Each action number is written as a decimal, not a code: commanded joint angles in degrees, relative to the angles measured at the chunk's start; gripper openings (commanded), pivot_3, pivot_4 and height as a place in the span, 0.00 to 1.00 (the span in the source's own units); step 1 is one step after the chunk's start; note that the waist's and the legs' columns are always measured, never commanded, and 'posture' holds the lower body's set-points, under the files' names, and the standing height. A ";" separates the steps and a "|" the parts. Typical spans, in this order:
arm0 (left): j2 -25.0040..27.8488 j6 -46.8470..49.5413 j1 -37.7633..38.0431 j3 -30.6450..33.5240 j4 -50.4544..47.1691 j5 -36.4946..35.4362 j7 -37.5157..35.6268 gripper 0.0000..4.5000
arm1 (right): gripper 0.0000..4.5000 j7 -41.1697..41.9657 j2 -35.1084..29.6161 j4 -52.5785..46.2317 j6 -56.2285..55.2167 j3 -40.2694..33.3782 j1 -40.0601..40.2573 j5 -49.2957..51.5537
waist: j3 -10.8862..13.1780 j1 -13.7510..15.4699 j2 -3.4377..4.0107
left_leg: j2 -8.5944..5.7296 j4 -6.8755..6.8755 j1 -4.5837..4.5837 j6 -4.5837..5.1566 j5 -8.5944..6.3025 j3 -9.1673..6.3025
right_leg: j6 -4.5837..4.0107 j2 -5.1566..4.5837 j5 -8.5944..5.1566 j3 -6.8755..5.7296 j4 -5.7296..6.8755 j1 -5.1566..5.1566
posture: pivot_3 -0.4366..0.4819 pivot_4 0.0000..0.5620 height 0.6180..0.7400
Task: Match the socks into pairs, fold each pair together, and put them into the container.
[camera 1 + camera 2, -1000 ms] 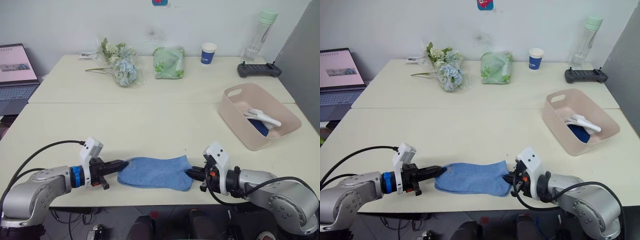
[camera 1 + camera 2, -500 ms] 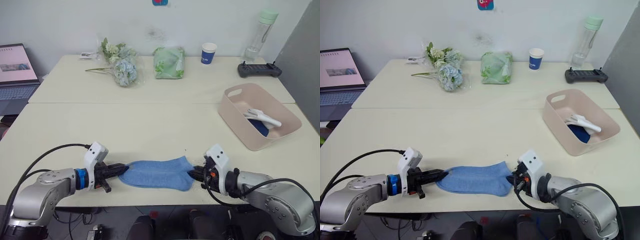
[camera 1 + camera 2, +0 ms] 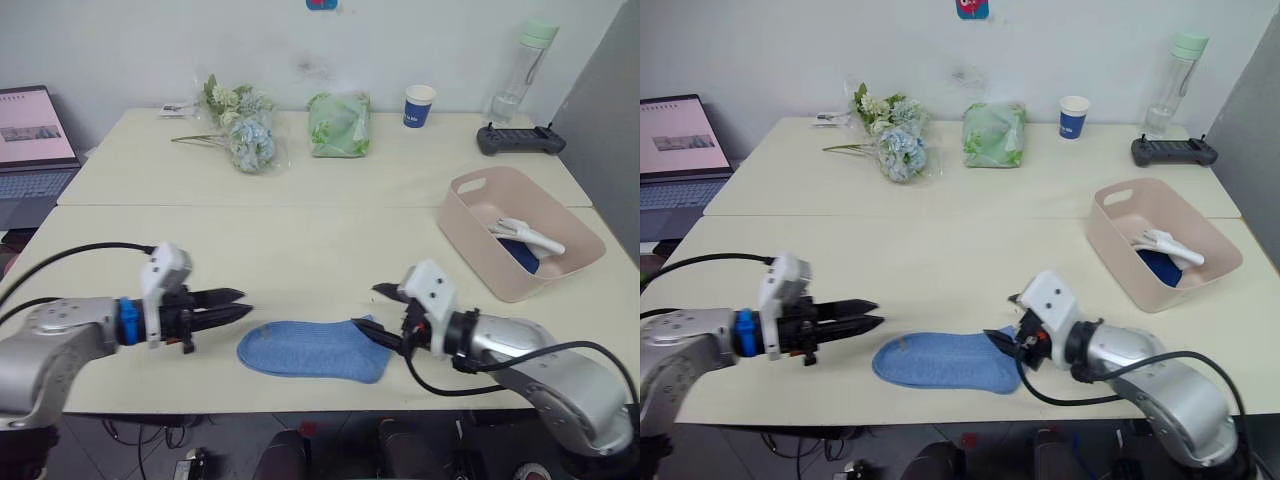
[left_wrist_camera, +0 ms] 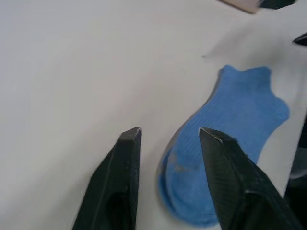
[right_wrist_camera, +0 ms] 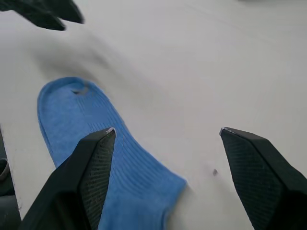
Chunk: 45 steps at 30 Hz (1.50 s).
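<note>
- Near the front edge of the desk (image 3: 300, 250) a pair of light blue socks (image 3: 312, 350) lies flat, lengthwise between the two grippers, free of both.
- At its left end the left gripper (image 3: 238, 306) hovers just off the toe, its fingers (image 4: 125, 167) a little apart and holding nothing.
- By the cuff end the right gripper (image 3: 375, 315) sits with its fingers (image 5: 96, 158) spread wide (one tip just over the socks' edge, the other above bare desk), empty as well.
- Well to the right stands the pale pink container (image 3: 520, 240), holding a white sock (image 3: 528, 236) laid over a dark navy one (image 3: 520, 252).
- Along the far side are a bunch of flowers (image 3: 240, 125), a green bag (image 3: 338, 123), a blue paper cup (image 3: 419, 105), a clear bottle (image 3: 520, 70) and a dark controller (image 3: 520, 140).
</note>
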 commanded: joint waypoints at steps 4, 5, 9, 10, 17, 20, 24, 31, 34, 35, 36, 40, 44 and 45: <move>-3.94 -3.76 -5.13 -13.04 -0.88 5.61 1.56 0.00 | 0.30 3.23 1.86 8.21 -5.53 10.48 -3.33 -5.46 | 0.00 0.04 0.00 | 0.01 0.02 -0.03 0.00 0.00 -0.01 | -0.01 -0.01 0.01 0.00 0.01 -0.03 | 0.48 0.27 1.00; -4.39 -4.69 -5.84 -15.38 -0.18 7.32 1.57 0.00 | 0.23 4.09 1.96 9.22 -5.79 11.72 -3.51 -5.73 | 0.00 0.04 0.00 | 0.00 0.03 -0.02 0.00 0.00 -0.04 | -0.01 0.00 0.01 -0.03 0.02 -0.02 | 0.48 0.27 1.00; -4.44 -7.06 -5.88 -20.40 1.80 11.88 1.24 0.00 | 0.01 6.12 1.81 10.93 -5.85 13.93 -3.24 -6.56 | 0.00 -0.08 0.00 | -0.01 0.02 -0.03 0.01 0.00 0.01 | -0.01 0.02 0.01 0.00 0.01 -0.04 | 0.48 0.27 1.00; -4.04 -7.61 -5.27 -21.46 2.01 13.08 1.22 0.00 | 0.01 6.23 1.95 11.30 -5.54 14.14 -2.95 -6.65 | 0.00 -0.08 0.00 | 0.00 0.02 -0.03 0.01 0.00 0.00 | -0.01 0.01 0.01 0.00 0.01 -0.04 | 0.48 0.27 1.00; -1.30 -7.92 1.99 -21.74 1.48 17.28 3.84 0.00 | 0.01 6.89 -2.94 8.61 -4.32 13.30 3.87 -7.06 | -0.06 0.14 0.00 | -0.01 0.02 -0.02 0.02 -0.01 -0.04 | -0.01 -0.03 0.01 0.00 -0.01 0.00 | 0.48 0.27 1.00; -0.40 -9.86 4.61 -20.69 1.40 17.43 3.89 0.00 | 0.01 6.33 -5.42 6.40 -4.79 11.18 7.19 -7.20 | -0.17 -0.02 0.07 | 0.02 0.00 0.07 0.03 -0.01 -0.03 | 0.00 -0.03 0.01 0.01 0.00 0.05 | 0.48 0.27 1.00; -2.66 -10.56 4.23 -15.83 -2.70 11.18 3.04 0.00 | 0.01 5.94 -4.30 1.38 -8.30 7.30 9.66 -5.34 | -0.14 0.01 0.07 | 0.04 -0.26 0.59 0.04 -0.02 0.03 | 0.01 -0.01 -0.01 0.03 -0.09 0.50 | 0.48 0.27 1.00; -2.89 -11.49 0.92 -17.96 -3.65 12.64 3.91 0.00 | 0.01 0.84 3.16 6.02 -13.41 6.54 6.97 -10.25 | -0.09 -0.02 0.01 | 0.02 -0.51 0.93 0.02 -0.01 0.03 | 0.00 0.01 -0.04 0.02 -0.18 0.79 | 0.48 0.27 1.00; -3.90 -12.71 1.97 -20.01 1.16 16.24 5.63 0.00 | 0.01 -0.61 5.24 11.53 -15.49 7.67 6.80 -13.30 | -0.08 -0.01 0.02 | 0.03 -0.62 1.01 0.02 -0.01 0.10 | -0.01 0.02 -0.05 0.03 -0.19 0.79 | 0.48 0.27 1.00; -4.27 -13.49 2.64 -20.35 2.86 17.37 6.20 0.00 | 0.01 0.08 4.50 12.59 -16.31 8.19 6.99 -14.29 | -0.08 0.02 0.03 | 0.03 -0.62 0.99 0.02 -0.01 0.07 | -0.05 0.03 -0.08 0.04 -0.19 0.78 | 0.48 0.27 1.00; -4.35 -14.33 3.19 -20.65 3.98 18.33 6.41 0.00 | 0.01 0.71 3.90 13.00 -16.60 8.34 7.18 -14.80 | -0.08 0.08 0.03 | 0.03 -0.63 0.98 0.02 -0.01 0.07 | -0.06 0.03 -0.09 0.03 -0.20 0.76 | 0.48 0.27 1.00; -4.29 -15.60 5.32 -20.78 4.79 19.26 6.33 0.00 | 0.01 1.83 1.78 13.18 -16.48 7.36 8.40 -15.72 | -0.10 0.15 0.06 | 0.02 -0.62 1.02 0.02 -0.01 0.06 | -0.06 -0.02 -0.09 0.04 -0.21 0.82 | 0.48 0.27 1.00; -4.30 -16.69 6.77 -21.08 4.53 19.47 6.36 0.00 | 0.01 1.61 -0.25 13.09 -17.72 5.72 10.73 -17.22 | -0.13 0.09 0.09 | 0.04 -0.64 1.11 0.02 -0.01 0.05 | -0.05 -0.01 -0.10 0.03 -0.20 0.90 | 0.48 0.27 1.00; -4.34 -16.88 6.91 -21.14 4.36 19.38 6.31 0.00 | 0.01 1.54 -0.47 12.92 -18.59 5.26 11.21 -17.45 | -0.13 0.09 0.09 | 0.04 -0.65 1.15 0.03 -0.01 0.06 | -0.05 -0.01 -0.10 0.04 -0.20 0.91 | 0.48 0.27 1.00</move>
